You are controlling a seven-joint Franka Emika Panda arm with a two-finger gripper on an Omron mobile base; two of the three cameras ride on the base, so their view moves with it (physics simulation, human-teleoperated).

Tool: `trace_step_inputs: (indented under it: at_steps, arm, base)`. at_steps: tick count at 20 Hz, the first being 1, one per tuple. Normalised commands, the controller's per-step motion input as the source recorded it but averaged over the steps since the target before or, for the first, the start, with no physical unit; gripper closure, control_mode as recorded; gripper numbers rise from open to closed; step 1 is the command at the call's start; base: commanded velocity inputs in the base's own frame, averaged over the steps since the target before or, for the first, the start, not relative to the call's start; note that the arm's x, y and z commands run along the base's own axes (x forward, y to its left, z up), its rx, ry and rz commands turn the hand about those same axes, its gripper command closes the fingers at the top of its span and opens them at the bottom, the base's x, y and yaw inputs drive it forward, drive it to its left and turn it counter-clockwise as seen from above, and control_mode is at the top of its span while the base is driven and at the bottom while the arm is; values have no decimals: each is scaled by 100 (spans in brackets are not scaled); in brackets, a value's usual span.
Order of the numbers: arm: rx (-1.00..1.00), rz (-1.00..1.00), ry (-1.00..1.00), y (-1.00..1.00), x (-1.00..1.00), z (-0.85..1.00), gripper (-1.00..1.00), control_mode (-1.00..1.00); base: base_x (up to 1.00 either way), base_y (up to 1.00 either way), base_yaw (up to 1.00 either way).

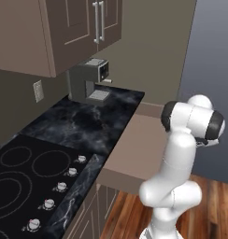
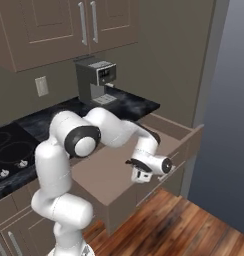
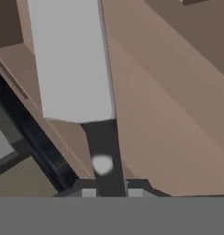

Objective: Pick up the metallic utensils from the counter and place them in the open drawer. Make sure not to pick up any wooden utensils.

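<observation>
Right now the gripper [image 2: 139, 178] is hanging over the open drawer [image 2: 186, 131], and its jaws are squeezing the dark handle of the kitchen knife [image 3: 72, 59]. Seen from the hand, the handle is sitting between the two tips, and the wide silver blade is sticking out in front of the jaws, over the drawer's pale floor. I think the robot is holding the knife by the handle so the blade is pointing away from it and can go down flat. The drawer is lying right under the jaws, so letting go looks like the next step.

Off to the left of the jaws, the black counter [image 1: 78, 122] is running along the wall, with a stove [image 1: 22, 168] and a coffee machine [image 2: 96, 80] on it. No words or brand names are showing that I can read.
</observation>
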Motion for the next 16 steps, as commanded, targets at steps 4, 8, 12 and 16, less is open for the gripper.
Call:
trace_step_inputs:
  at_steps: [4, 8, 12, 16]
  arm:
    - [-1, -6, 4, -100, -100, -74, 100, -100]
    - [-1, -10, -13, -86, -100, 3, 100, -100]
    - [-8, 0, -38, -6, -91, 99, 100, -100]
    - [-21, 13, -22, 36, -36, 100, 100, -100]
  base:
    - [0, 0, 0]
    - [0, 0, 0]
    - [0, 0, 0]
    - [0, 0, 0]
